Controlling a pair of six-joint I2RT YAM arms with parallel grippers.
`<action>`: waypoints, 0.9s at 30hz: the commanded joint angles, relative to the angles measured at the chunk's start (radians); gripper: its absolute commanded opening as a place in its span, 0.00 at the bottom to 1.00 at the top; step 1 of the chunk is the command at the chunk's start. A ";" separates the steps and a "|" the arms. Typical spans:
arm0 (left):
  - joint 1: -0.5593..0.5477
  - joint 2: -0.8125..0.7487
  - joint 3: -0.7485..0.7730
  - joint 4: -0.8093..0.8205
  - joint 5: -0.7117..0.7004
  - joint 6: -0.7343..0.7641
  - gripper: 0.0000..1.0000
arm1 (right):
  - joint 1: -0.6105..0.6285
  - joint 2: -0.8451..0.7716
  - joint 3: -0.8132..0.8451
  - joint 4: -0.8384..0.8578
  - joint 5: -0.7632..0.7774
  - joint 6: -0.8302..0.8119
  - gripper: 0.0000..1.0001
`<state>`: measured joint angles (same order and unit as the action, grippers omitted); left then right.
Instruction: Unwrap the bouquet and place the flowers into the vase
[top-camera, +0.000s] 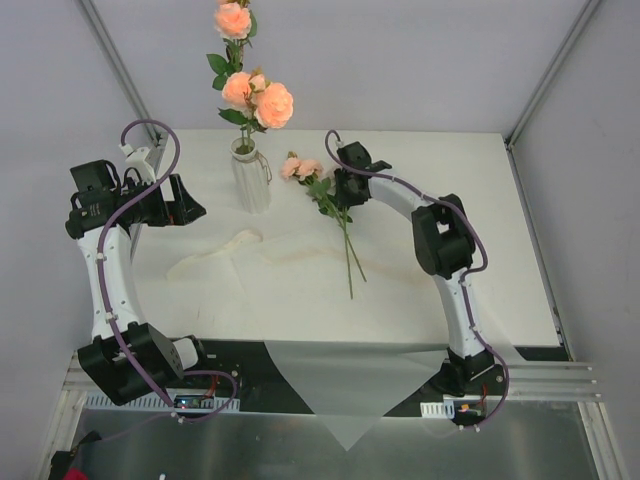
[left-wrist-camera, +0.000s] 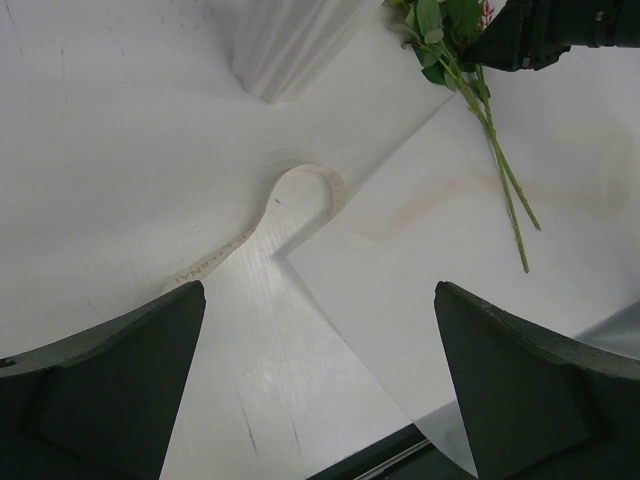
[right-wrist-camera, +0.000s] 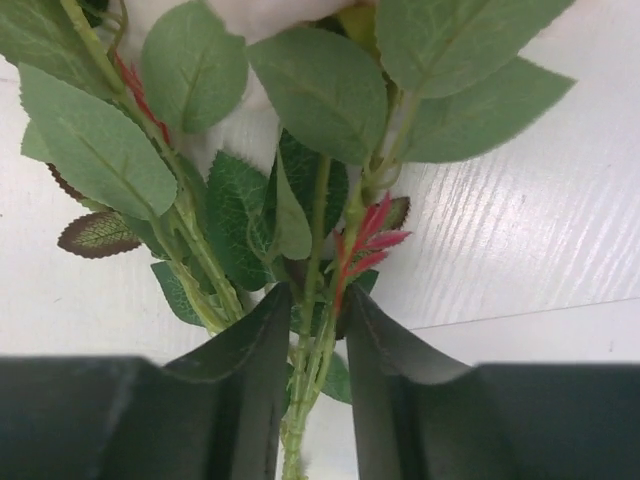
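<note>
The white ribbed vase stands at the back of the table with several peach-pink flowers in it. Two more flowers lie to its right, with their stems on the flat white wrapping sheet. My right gripper comes down on them just below the blooms. In the right wrist view its fingers pinch the green stems between them. My left gripper hovers wide open left of the vase with nothing between its fingers. The bouquet is undone, and its cream ribbon lies loose.
The wrapping sheet hangs over the table's near edge between the two arm bases. The ribbon curls on the table left of centre, in front of the vase. Side walls close in the table on both sides.
</note>
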<state>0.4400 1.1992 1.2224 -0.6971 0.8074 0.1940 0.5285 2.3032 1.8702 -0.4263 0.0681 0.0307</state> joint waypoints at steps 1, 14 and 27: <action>0.005 -0.007 0.026 -0.012 0.018 0.012 0.99 | -0.004 0.001 0.037 -0.023 -0.016 0.035 0.23; 0.003 -0.027 0.020 -0.013 0.022 0.005 0.99 | -0.013 -0.304 -0.108 0.112 0.050 -0.021 0.29; 0.005 -0.036 0.008 -0.013 0.021 0.013 0.99 | 0.005 -0.249 -0.118 0.058 0.025 -0.025 0.37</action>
<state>0.4400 1.1812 1.2224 -0.6971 0.8074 0.1944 0.5087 2.0068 1.7405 -0.3344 0.0902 0.0135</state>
